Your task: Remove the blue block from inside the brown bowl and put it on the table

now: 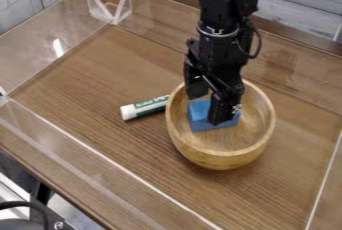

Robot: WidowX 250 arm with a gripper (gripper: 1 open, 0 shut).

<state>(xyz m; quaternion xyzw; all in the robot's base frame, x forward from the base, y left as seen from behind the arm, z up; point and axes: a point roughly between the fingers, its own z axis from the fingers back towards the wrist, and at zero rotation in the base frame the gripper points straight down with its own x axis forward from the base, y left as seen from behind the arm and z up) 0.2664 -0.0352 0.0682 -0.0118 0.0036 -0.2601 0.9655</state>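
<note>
The brown bowl (203, 150) sits on the table (94, 79) right of centre. Inside it lies the blue block (206, 120), towards the bowl's left side. My gripper (210, 104) points straight down into the bowl, directly over the block. It is open, with one black finger (195, 89) at the block's far left edge and the other at its right. The fingers straddle the top of the block and hide part of it. I cannot tell whether they touch it.
A small white tube with green print (146, 107) lies on the table just left of the bowl. Low clear plastic walls (30, 42) edge the tabletop, and a clear V-shaped piece (107, 8) stands at the back left.
</note>
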